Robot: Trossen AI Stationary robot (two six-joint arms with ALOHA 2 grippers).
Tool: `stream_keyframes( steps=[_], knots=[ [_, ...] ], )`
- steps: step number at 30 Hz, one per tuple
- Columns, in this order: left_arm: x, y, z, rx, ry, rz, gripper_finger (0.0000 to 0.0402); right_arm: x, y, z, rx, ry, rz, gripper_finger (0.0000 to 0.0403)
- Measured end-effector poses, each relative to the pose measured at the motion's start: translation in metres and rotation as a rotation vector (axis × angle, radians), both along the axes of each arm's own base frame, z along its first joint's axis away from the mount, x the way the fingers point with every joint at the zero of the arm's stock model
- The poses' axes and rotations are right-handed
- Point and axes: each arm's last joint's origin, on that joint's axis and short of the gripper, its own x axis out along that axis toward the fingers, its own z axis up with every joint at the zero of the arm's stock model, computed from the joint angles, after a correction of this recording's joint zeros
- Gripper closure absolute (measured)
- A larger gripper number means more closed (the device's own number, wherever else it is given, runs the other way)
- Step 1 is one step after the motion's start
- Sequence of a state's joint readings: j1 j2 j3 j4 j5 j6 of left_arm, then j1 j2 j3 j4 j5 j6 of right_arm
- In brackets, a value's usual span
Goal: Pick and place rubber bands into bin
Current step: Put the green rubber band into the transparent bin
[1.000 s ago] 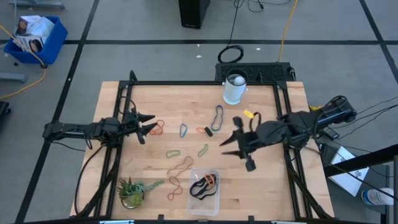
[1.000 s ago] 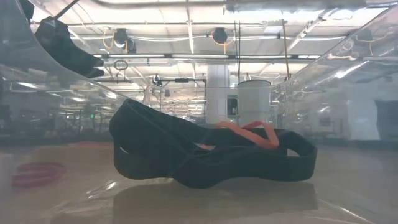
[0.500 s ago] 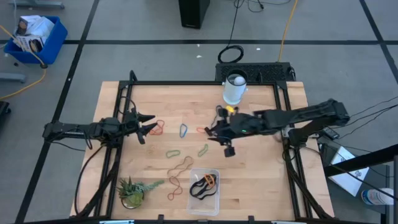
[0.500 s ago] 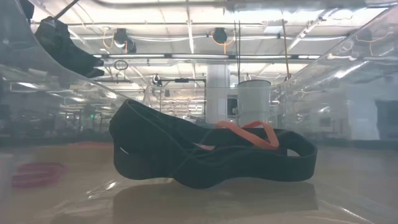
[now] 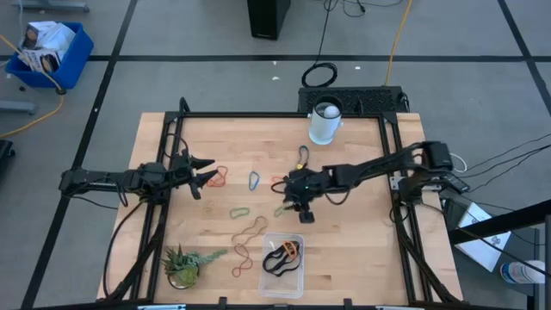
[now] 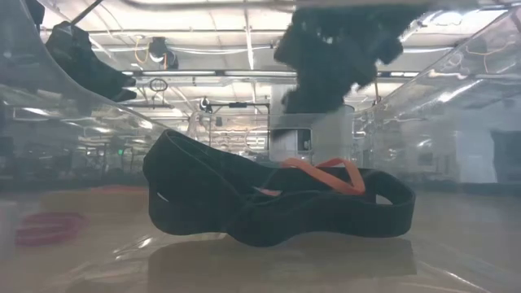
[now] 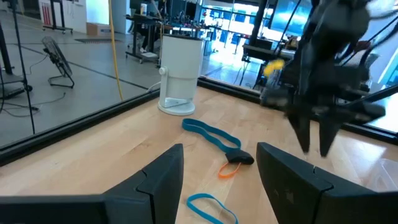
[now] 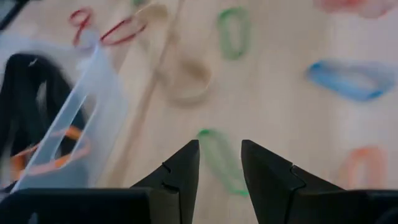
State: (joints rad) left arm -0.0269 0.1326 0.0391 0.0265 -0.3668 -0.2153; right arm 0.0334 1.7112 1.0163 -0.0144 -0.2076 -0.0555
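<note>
The wooden table (image 5: 362,250) is filling the middle of the high view, with both dark arms reaching in from its sides. The right gripper (image 5: 295,200) is stretching out to the table's centre, hanging over a green rubber band (image 5: 281,207); the right wrist view is showing its fingers (image 8: 180,167) parted, released, with that green band (image 8: 219,160) lying just ahead of the gap between them. The left gripper (image 5: 205,173) is waiting near the left edge, its fingers (image 7: 163,176) spread apart and holding nothing, just beside a red-orange band (image 5: 218,176).

Only the high view is giving the whole scatter: a white cup (image 5: 325,122) at the far edge, a small green plant (image 5: 182,265) at the near left corner, a blue crate (image 5: 50,52) on the floor, and loose bands lying between the arms, among them a blue one (image 5: 254,180), a green one (image 5: 239,211) and a long brownish one (image 5: 250,231).

The clear bin (image 5: 297,282) is sitting at the near edge, in the middle. The low view is looking through its wall and showing up close what the overhead also shows: a wide black band (image 6: 269,203) coiling on the floor of the bin with a thin orange band (image 6: 326,172) draped across it. The right wrist view is also catching the bin (image 8: 99,106) with these inside.
</note>
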Motion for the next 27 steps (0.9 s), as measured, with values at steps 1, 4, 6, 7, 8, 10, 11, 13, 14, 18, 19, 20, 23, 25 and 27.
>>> stream_keyframes(
  steps=[1,4,6,7,8,10,11,13,14,18,19,20,23,25,27],
  knots=[
    [0.000,0.000,0.000,0.000,0.000,0.000,0.0192,0.001,0.000,-0.008,0.019,0.032,-0.003,0.0289],
    [0.000,0.000,0.000,0.000,0.000,0.001,0.0192,0.003,0.000,-0.022,0.049,0.087,-0.035,0.0289],
    [0.000,0.000,0.000,0.000,0.000,0.000,0.0192,0.004,0.000,-0.025,0.032,0.091,-0.052,0.0289],
    [0.000,0.000,0.000,0.000,0.000,0.000,0.0192,0.004,-0.001,-0.027,0.019,0.094,-0.062,0.0289],
    [0.000,0.000,0.000,0.000,0.000,0.001,0.0192,0.004,-0.001,-0.028,0.011,0.098,-0.063,0.0289],
    [0.000,0.000,0.000,-0.001,0.000,0.001,0.0192,0.004,-0.002,-0.029,-0.015,0.099,-0.066,0.0289],
    [0.000,0.000,0.000,-0.001,0.000,0.001,0.0192,0.004,-0.002,-0.029,-0.018,0.097,-0.061,0.0289],
    [0.000,0.000,0.000,-0.001,0.000,0.001,0.0192,0.005,-0.002,-0.028,-0.025,0.088,-0.056,0.0289],
    [0.000,0.000,0.000,-0.001,0.000,0.000,0.0192,0.005,-0.002,-0.028,-0.027,0.088,-0.054,0.0289],
    [0.000,0.000,0.000,-0.001,0.000,0.000,0.0192,0.005,-0.002,-0.028,-0.020,0.091,-0.062,0.0289],
    [0.000,0.000,0.000,-0.001,0.000,0.001,0.0192,0.005,-0.002,-0.028,-0.015,0.092,-0.064,0.0288],
    [0.000,0.000,0.000,-0.001,0.000,0.001,0.0192,0.005,-0.002,-0.028,-0.014,0.092,-0.063,0.0286],
    [0.000,0.000,0.000,-0.001,0.000,0.001,0.0192,0.005,-0.002,-0.028,-0.015,0.091,-0.060,0.0274],
    [0.000,0.000,0.000,-0.001,0.000,0.001,0.0192,0.005,-0.001,-0.028,-0.019,0.090,-0.054,0.0259],
    [0.000,0.000,0.000,-0.001,0.000,0.001,0.0192,0.005,-0.001,-0.028,-0.028,0.088,-0.046,0.0240]
  ],
)
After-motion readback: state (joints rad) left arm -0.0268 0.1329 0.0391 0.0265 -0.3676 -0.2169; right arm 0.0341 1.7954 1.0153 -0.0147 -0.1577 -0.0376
